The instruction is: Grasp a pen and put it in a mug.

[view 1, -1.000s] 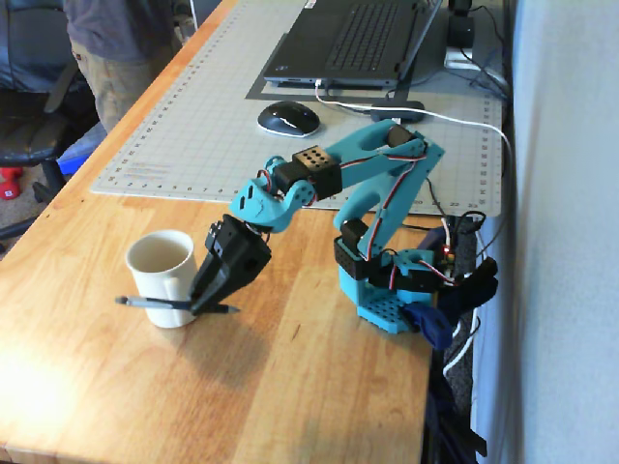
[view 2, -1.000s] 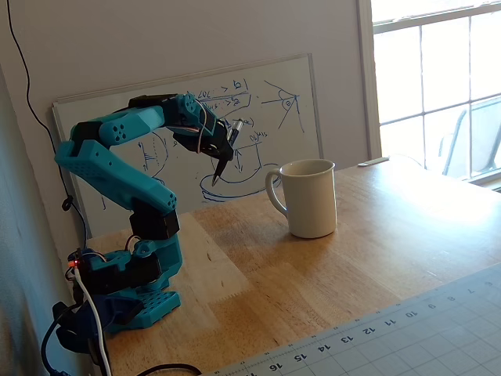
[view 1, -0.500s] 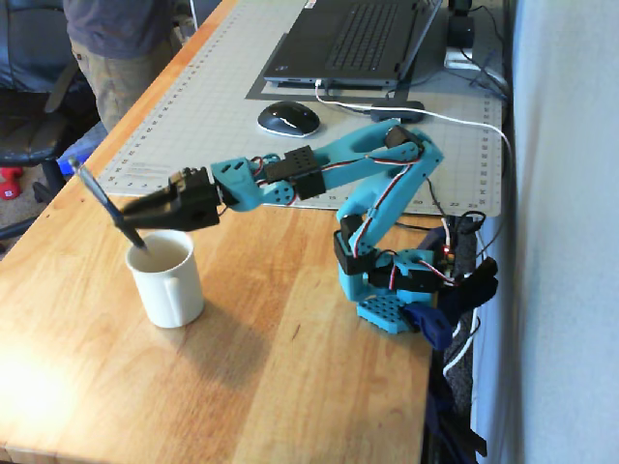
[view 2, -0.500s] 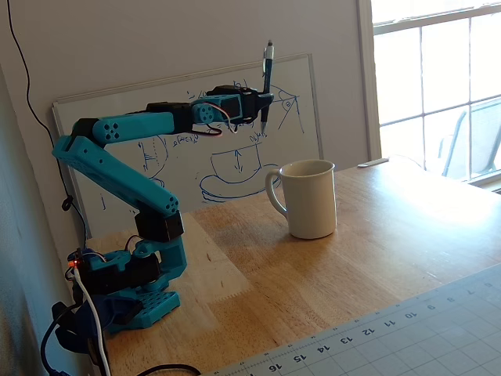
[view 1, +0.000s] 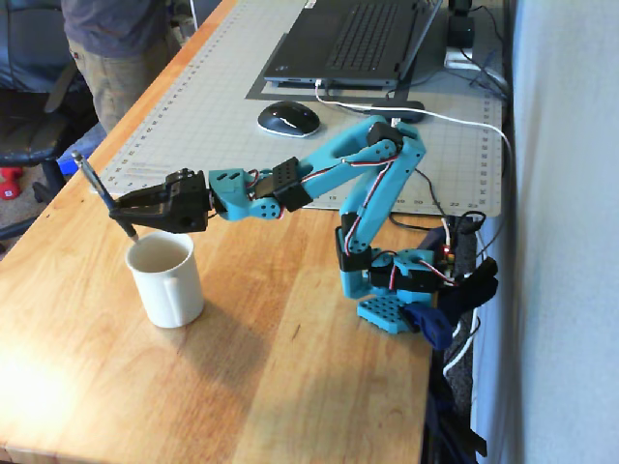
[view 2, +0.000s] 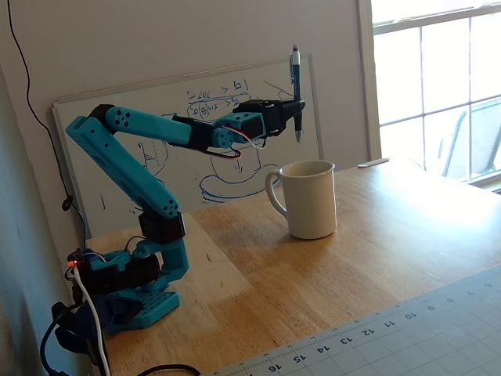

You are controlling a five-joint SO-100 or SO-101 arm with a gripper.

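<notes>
One pen (view 2: 296,92) is all you are carrying: the pincer (view 2: 293,117) is clenched on its barrel, holding it close to upright, tip down, above the mug (view 2: 309,199). In a fixed view the tip hangs clear over the rim, nearer the handle side than the centre; in the other the pen (view 1: 104,198) leans a little and its lower end seems to sit at the far lip of the mug (view 1: 165,279), though depth is hard to judge there.

Centre the tip over the opening before you lower, then bring the wrist down until the tip is well inside, and only then let go. Released from high, the pen may bounce off the rim; it looks longer than the mug is tall, so expect it to lean against the wall.

Below the pincer (view 1: 120,207) nothing blocks the descent but the rim itself. Behind the arm lies a cutting mat (view 1: 208,111) with a mouse (view 1: 287,118) and a laptop (view 1: 353,41) on it. Beyond the pincer a whiteboard (view 2: 196,133) leans on the wall.
</notes>
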